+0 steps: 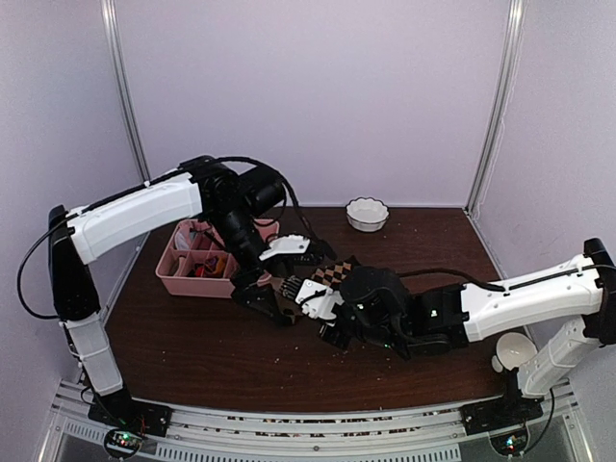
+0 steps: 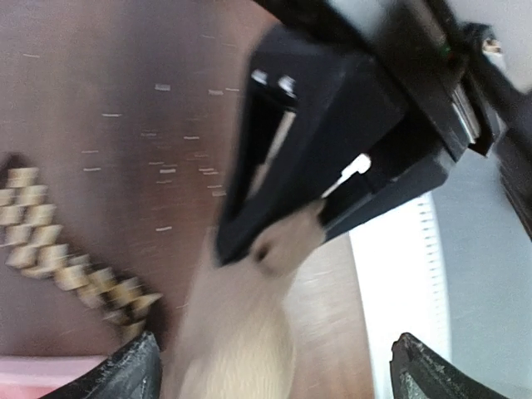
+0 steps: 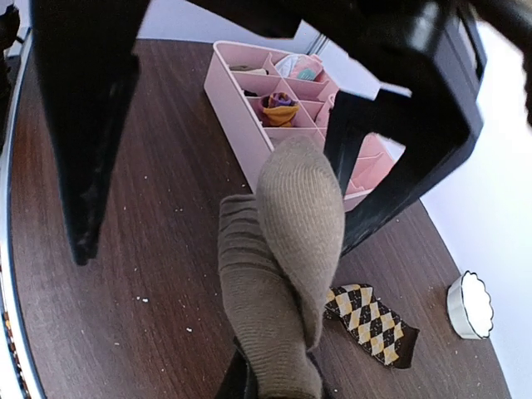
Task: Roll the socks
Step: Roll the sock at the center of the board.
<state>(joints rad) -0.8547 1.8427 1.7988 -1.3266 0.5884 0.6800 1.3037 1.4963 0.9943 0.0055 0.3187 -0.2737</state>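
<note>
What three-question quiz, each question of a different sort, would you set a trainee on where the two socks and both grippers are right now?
1. True or false: the left gripper is open.
2. Fill in: the right gripper is shut on the ___ sock.
3. The argyle sock is: A rolled up; B lying flat on the table; C in the left gripper.
Key: 1 true; 2 tan sock; 3 B.

Pink divided tray (image 1: 192,286) left; white fluted bowl (image 1: 367,214) behind.
</note>
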